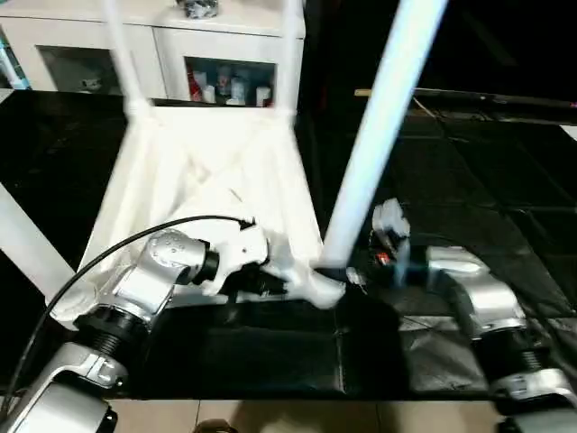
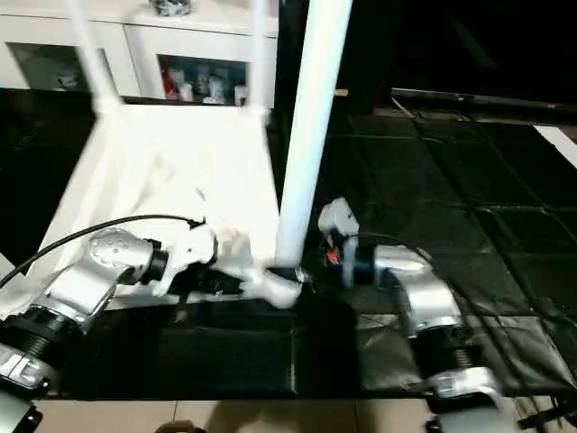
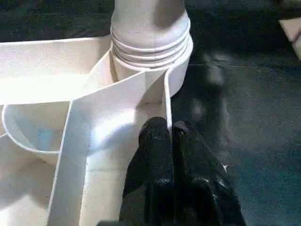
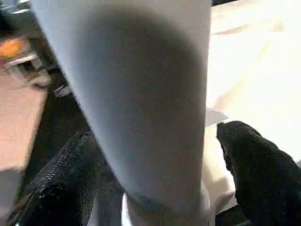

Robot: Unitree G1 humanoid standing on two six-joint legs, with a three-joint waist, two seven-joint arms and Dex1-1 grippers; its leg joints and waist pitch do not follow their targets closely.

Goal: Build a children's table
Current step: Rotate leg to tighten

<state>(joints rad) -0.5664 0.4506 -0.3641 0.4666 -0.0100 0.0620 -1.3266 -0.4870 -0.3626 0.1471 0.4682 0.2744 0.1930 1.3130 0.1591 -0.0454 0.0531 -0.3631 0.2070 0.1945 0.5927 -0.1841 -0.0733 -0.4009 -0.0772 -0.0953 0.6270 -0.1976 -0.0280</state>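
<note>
table leg (image 4: 141, 108) between right gripper (image 4: 155, 174) fingers

a white cabinet with glass doors (image 1: 153, 41) stands at the far edge of the black tiled floor mat (image 1: 487, 162). small bottles and jars (image 1: 230, 87) sit behind its right-hand door. right of the cabinet, a thin pale rod (image 1: 469, 97) lies across the mat.

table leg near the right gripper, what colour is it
White, like the tabletop; the leg shows best in the left eye view.
</note>
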